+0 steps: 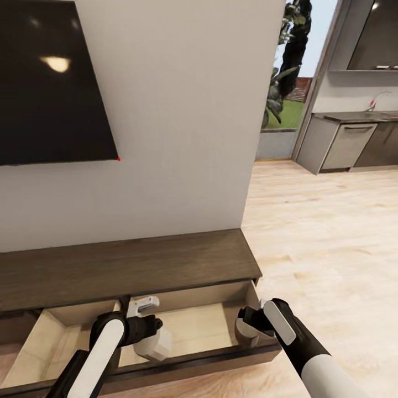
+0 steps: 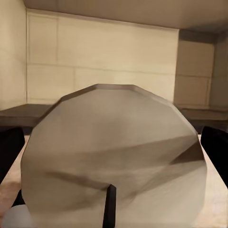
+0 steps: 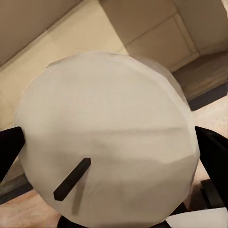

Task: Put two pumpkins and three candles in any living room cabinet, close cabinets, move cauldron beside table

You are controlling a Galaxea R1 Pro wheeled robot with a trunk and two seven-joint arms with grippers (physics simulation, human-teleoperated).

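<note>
**Two candles poised over an open cabinet drawer**

In the head view, the robot leans over the long dark-wood cabinet [image 1: 127, 265] beneath a wall-mounted television [image 1: 52, 83], its right-hand drawer [image 1: 193, 326] pulled open. The left gripper [image 1: 145, 331] hangs inside the drawer with a pale candle [image 1: 152, 345] between its fingers. The right gripper [image 1: 251, 326] carries a second candle [image 1: 246, 334] at the drawer's right end, close to the side wall.

Both wrist views tell the same story: a broad, faceted candle top with a short dark wick, the left candle [image 2: 114, 161] and the right candle [image 3: 107, 142] each flanked by dark fingers [image 2: 9, 152] [image 3: 213, 152] pressing at opposite sides, so each gripper appears clamped on its load. Whether either candle rests on the drawer floor cannot be told.

The candles look stiff, squat and fairly light (wax, by the look of it), with smooth rounded flanks that could slip under a loose pinch. A hold across the widest part of the body, as here, seems the safest; the wick looks too thin to take any contact. Set down flat, they should stand steadily.
</note>
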